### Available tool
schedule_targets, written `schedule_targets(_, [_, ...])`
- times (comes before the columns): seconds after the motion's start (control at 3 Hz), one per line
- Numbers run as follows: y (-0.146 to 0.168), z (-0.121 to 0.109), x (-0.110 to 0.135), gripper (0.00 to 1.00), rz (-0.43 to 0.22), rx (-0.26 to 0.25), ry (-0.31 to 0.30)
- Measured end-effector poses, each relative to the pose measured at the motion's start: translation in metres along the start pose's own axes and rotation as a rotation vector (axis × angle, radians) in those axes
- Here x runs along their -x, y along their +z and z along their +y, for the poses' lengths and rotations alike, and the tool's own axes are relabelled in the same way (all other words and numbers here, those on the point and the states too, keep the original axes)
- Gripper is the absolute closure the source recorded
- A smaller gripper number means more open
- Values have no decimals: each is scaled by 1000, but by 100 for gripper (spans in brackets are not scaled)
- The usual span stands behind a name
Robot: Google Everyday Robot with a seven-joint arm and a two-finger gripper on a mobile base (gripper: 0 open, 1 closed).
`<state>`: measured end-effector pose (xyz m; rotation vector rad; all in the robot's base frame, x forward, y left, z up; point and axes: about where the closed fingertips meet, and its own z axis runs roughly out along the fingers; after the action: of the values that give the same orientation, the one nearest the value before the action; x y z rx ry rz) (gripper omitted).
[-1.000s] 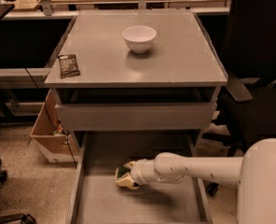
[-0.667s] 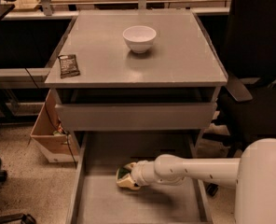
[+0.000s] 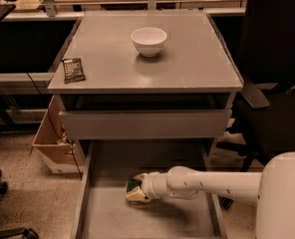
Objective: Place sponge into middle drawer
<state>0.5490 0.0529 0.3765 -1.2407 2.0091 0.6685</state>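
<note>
The middle drawer is pulled out wide below the cabinet, with low side walls and a flat grey floor. My gripper reaches in from the right, low over the drawer floor near its middle. Its pale fingers are opening around the sponge, of which a dark green patch shows between them. The sponge sits at or just above the drawer floor; I cannot tell whether it touches.
A white bowl and a dark snack wrapper lie on the cabinet top. The upper drawer's grey front panel overhangs the back of the open drawer. A cardboard box stands on the floor at left, and a black office chair at right.
</note>
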Motion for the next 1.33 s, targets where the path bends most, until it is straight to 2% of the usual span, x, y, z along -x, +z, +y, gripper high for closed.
schedule_targets(0.33, [-2, 2, 3, 0, -16, 6, 0])
schedule_targets(0.67, [-9, 3, 7, 0, -40, 26, 4])
schedule_targets(1.0, [-30, 4, 5, 0, -75, 50, 20])
schedule_targets(1.33, [-83, -1, -7, 0, -96, 37, 46])
